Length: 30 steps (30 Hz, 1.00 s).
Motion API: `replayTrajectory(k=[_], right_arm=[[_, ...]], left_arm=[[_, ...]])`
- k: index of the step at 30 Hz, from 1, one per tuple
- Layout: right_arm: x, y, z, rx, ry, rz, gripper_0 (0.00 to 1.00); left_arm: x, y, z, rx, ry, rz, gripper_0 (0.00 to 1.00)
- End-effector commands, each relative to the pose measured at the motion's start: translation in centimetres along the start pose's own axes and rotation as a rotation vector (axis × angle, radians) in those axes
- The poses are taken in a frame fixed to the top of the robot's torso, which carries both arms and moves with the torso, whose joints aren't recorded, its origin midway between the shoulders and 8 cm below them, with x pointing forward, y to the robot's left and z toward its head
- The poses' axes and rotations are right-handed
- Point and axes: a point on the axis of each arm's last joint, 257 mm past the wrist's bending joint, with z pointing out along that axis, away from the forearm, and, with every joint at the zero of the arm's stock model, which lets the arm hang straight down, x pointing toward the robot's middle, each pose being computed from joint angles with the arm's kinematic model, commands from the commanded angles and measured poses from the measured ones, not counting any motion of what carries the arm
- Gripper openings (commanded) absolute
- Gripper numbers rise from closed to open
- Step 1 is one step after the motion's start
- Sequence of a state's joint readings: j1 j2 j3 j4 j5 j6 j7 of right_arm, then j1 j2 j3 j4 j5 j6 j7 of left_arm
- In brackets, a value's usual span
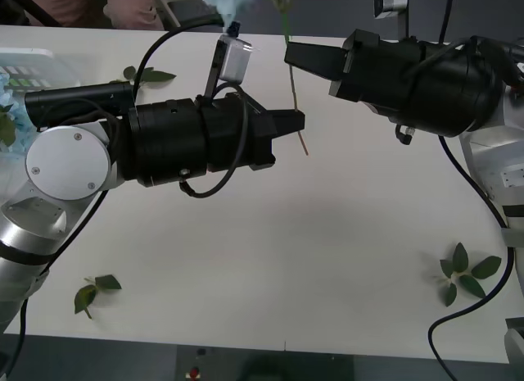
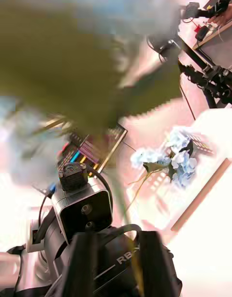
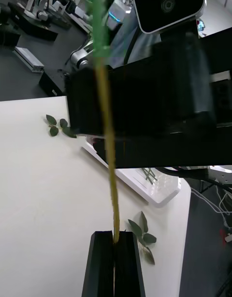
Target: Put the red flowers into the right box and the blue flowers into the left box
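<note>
While we pass one blue flower (image 1: 233, 0) between arms above the tabletop (image 1: 270, 258), left hand (image 1: 301, 121) is clamped on its stem's foot; right hand (image 1: 288, 55) releases it higher up, easing transfer toward the left box (image 1: 33, 61).

Left gripper (image 1: 296, 121) closed and right gripper (image 1: 290, 55) opening, both raised mid-table.

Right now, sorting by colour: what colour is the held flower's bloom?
Pale blue bloom, best in front view.

Matt black plastic left claw (image 3: 115, 258) pinches a smooth plastic stem (image 3: 108, 147) above the smooth matt white table (image 1: 311, 250).
</note>
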<state>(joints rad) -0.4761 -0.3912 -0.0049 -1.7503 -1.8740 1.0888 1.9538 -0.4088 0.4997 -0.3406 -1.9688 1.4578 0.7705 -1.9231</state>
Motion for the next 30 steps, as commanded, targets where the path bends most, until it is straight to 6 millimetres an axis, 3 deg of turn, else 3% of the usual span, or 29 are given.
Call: replayTrajectory(k=[1,7,11,15,23,24,27,30], right_arm=[[-1.1,2.1,0.7,-0.045,-0.012,-0.052,1.00],[-1.1,2.1,0.7,-0.045,-0.012,-0.052,1.00],[-1.1,2.1,0.7,-0.045,-0.012,-0.052,1.00],[-1.1,2.1,0.7,-0.045,-0.012,-0.052,1.00],[-0.7,1.9,0.5,-0.045,-0.020,-0.035,1.00],[-0.7,1.9,0.4,-0.044,-0.021,-0.037,1.00],[-1.3,1.6,-1.1,-0.001,-0.028,-0.071,1.00],[-1.6,0.9,-2.6,0.062,-0.022,-0.112,1.00]], left_arm=[[-1.6,0.1,-0.6,-0.007,-0.018,-0.031,0.00],[-0.4,1.5,-2.3,-0.033,0.015,-0.054,0.00],[0.1,3.1,-5.6,-0.065,0.019,-0.103,0.00],[0.8,5.1,-10.2,-0.114,0.065,-0.131,0.00],[1.9,11.1,-22.2,-0.282,0.130,-0.240,0.00],[2.0,11.6,-23.0,-0.294,0.128,-0.253,0.00],[2.8,14.5,-28.3,-0.373,0.121,-0.328,0.00],[3.2,16.7,-32.4,-0.440,0.101,-0.349,0.00]])
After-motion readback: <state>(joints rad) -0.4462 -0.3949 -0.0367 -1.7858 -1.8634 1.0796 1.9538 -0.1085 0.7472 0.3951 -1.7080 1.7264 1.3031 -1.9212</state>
